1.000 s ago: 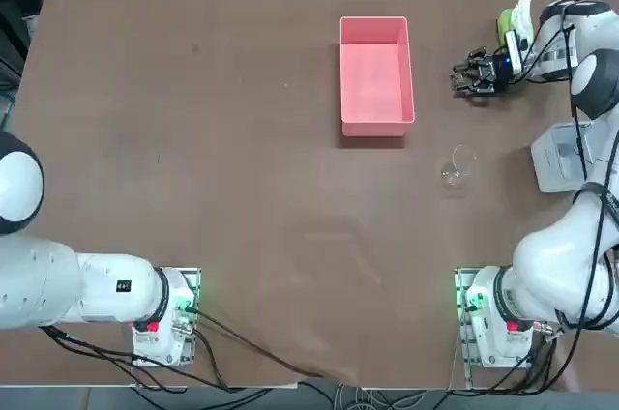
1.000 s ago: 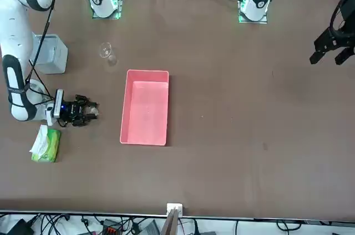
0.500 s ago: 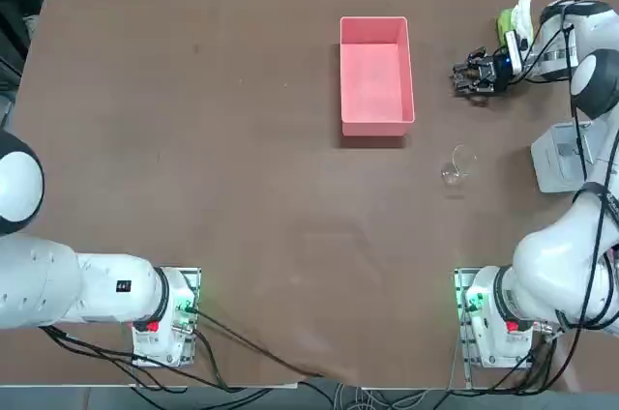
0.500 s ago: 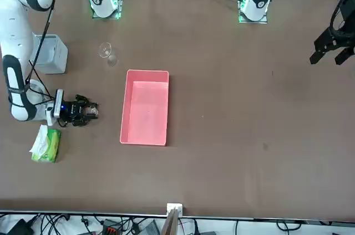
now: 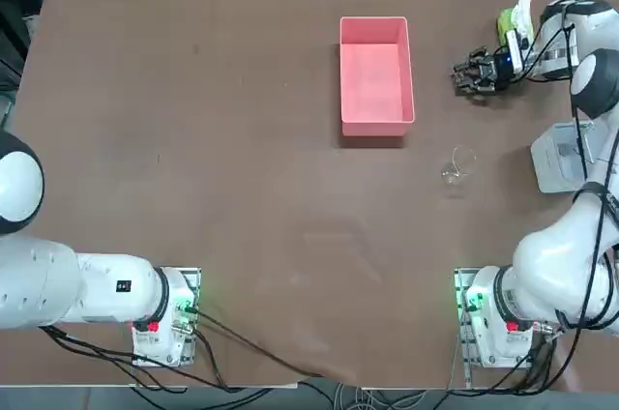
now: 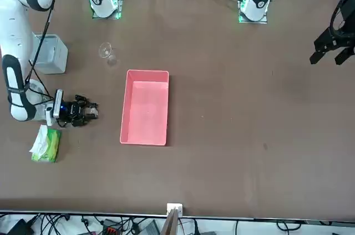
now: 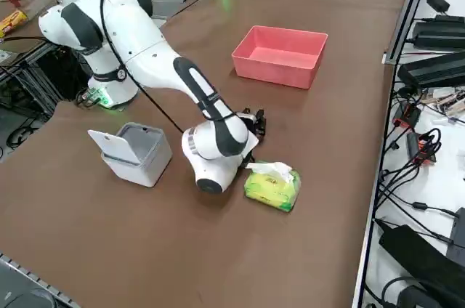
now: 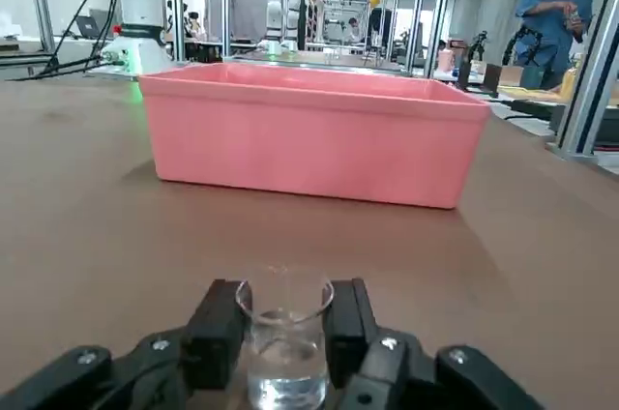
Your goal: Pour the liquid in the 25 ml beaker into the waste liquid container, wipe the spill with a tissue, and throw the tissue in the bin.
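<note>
While the glass beaker [image 8: 288, 362] sits upright, between the end effector's [image 8: 287, 337] fingers

a robotics lab: robot arms [image 5: 551, 246], metal framing [image 8: 590, 62], tangled cables [image 6: 55, 221].

Right gripper [image 8: 288, 333] low over the table, 2 fingers level

Brown tabletop [image 5: 261, 207] bearing a pink tray [image 5: 377, 76], clear glass [image 5: 452, 174], grey-white box [image 5: 558, 161] and green tissue pack [image 6: 50, 146].
</note>
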You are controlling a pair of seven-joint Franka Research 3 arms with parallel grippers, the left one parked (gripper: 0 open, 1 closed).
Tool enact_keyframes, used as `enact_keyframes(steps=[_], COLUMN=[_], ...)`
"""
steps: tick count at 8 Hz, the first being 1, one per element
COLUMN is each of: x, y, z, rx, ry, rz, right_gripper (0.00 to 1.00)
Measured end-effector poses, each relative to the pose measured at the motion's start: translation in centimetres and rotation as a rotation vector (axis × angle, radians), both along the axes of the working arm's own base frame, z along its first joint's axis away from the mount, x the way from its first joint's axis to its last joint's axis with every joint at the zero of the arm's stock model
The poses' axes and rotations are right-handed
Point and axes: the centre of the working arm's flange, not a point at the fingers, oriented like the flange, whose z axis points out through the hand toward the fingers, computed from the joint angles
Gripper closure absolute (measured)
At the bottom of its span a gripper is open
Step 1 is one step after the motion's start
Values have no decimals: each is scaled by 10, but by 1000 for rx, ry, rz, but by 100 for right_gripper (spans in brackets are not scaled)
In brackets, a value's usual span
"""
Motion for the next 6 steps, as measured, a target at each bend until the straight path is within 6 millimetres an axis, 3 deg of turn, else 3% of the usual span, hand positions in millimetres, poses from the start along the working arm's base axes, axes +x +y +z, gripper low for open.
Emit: enact_keyframes(steps=[6], x=[12], y=[-8], z=[30], rx=[-25], ry=[-43], rz=[-5], right_gripper=[53])
